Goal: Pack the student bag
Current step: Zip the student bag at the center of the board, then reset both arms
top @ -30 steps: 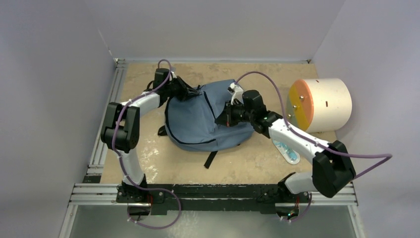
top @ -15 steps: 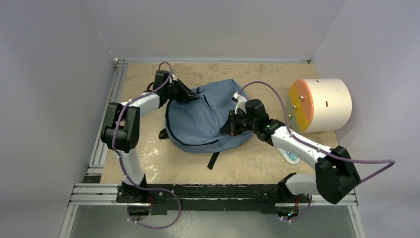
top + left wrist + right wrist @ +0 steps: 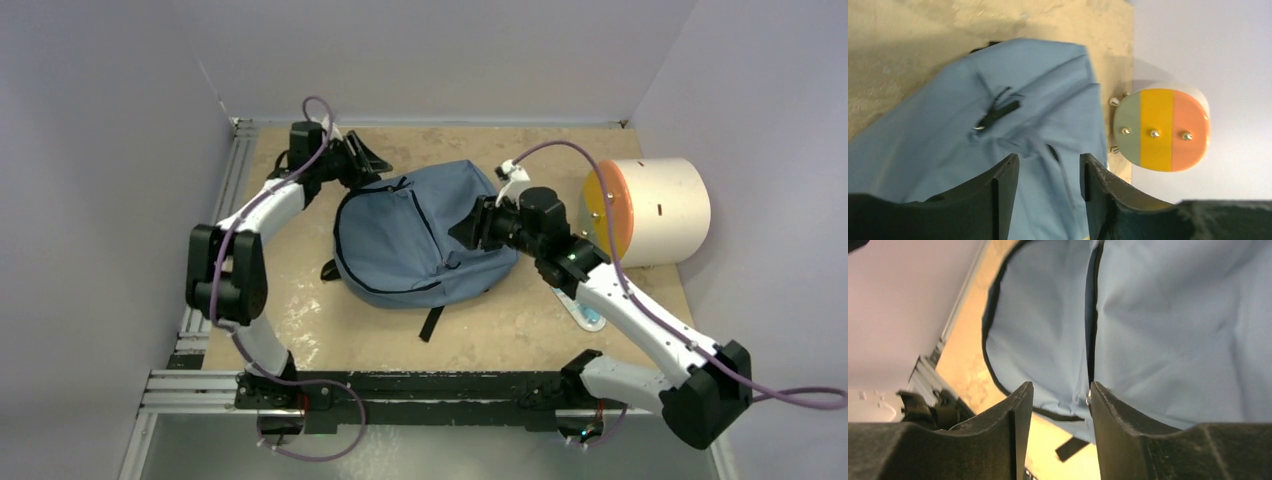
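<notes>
Grey-blue student bag (image 3: 405, 245) lies on the table (image 3: 300, 310); left claw (image 3: 372, 160) by its far edge and right claw (image 3: 464, 229) over it both stand open, empty

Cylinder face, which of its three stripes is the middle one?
The yellow stripe, the one lying between the grey-green stripe and the orange stripe on the cylinder's round face.

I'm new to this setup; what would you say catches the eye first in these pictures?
The grey-blue backpack lies flat in the middle of the table. To its right, a white drum with an orange-and-yellow face lies on its side. The left gripper at the bag's far-left corner and the right gripper at its right edge both stand open, holding nothing.
</notes>
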